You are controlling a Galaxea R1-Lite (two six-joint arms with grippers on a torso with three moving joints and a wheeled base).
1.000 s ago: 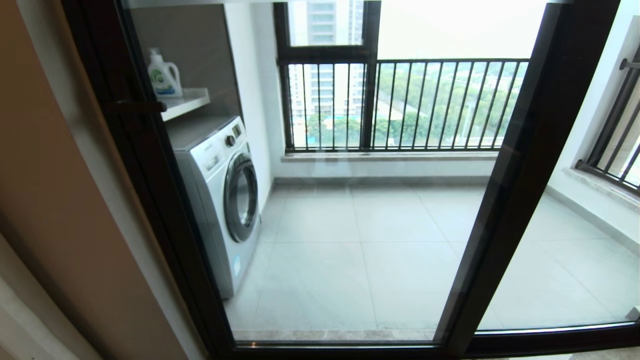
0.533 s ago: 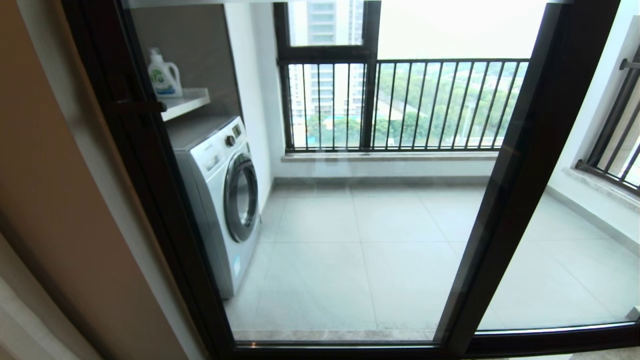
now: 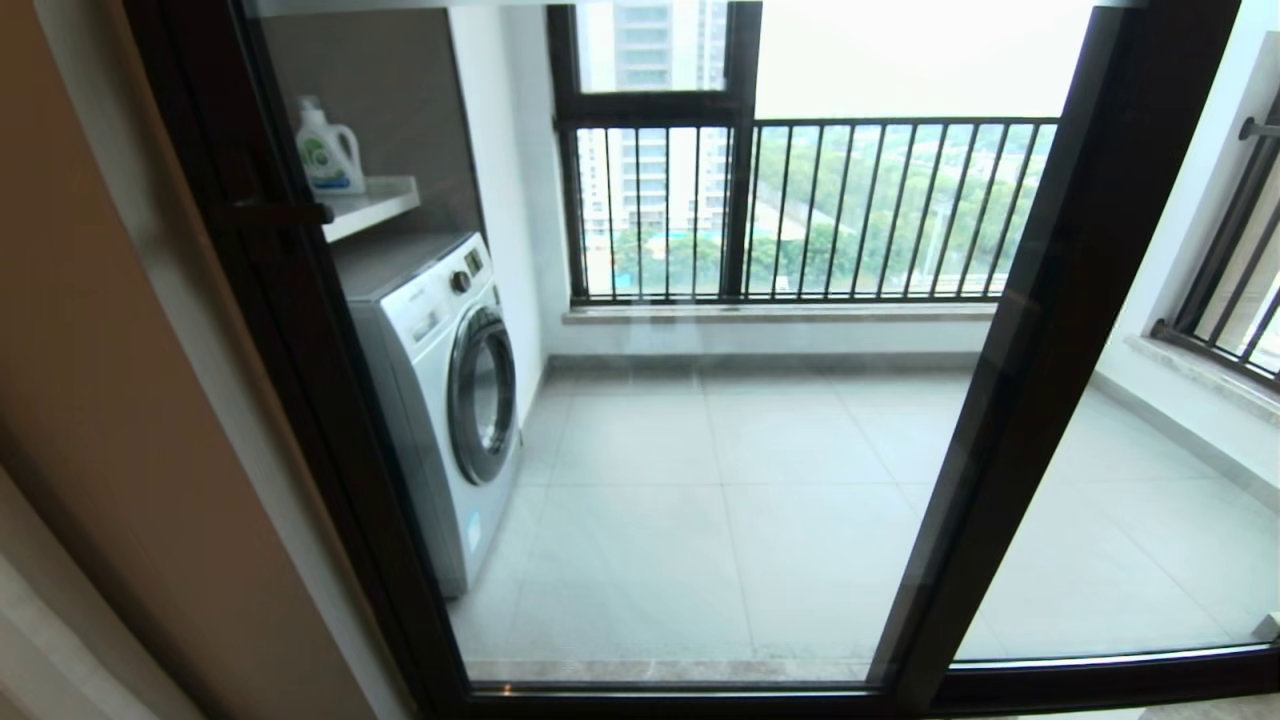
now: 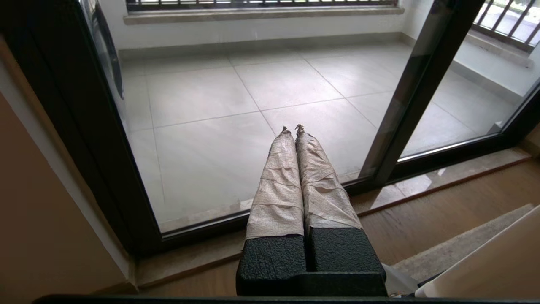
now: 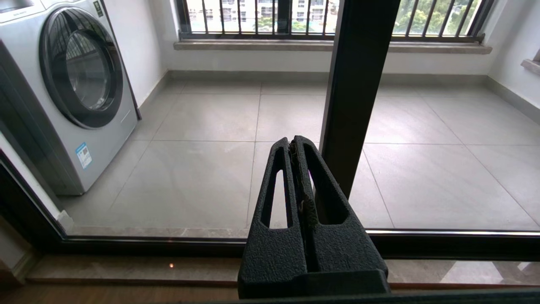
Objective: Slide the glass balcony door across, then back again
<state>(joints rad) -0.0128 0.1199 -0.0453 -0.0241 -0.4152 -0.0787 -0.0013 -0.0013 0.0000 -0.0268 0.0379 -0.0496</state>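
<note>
Glass balcony door (image 3: 700,420) stands shut against the left jamb beside the washing machine (image 3: 440,400), likely heavy, rigid, slick, so take its small black bar handle (image 3: 280,213); left pincer (image 4: 292,128) pressed together, right pincer (image 5: 294,141) together, both short of the glass.

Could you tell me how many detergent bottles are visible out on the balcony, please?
1: a white detergent bottle stands on the shelf above the washing machine; others may be hidden.
</note>
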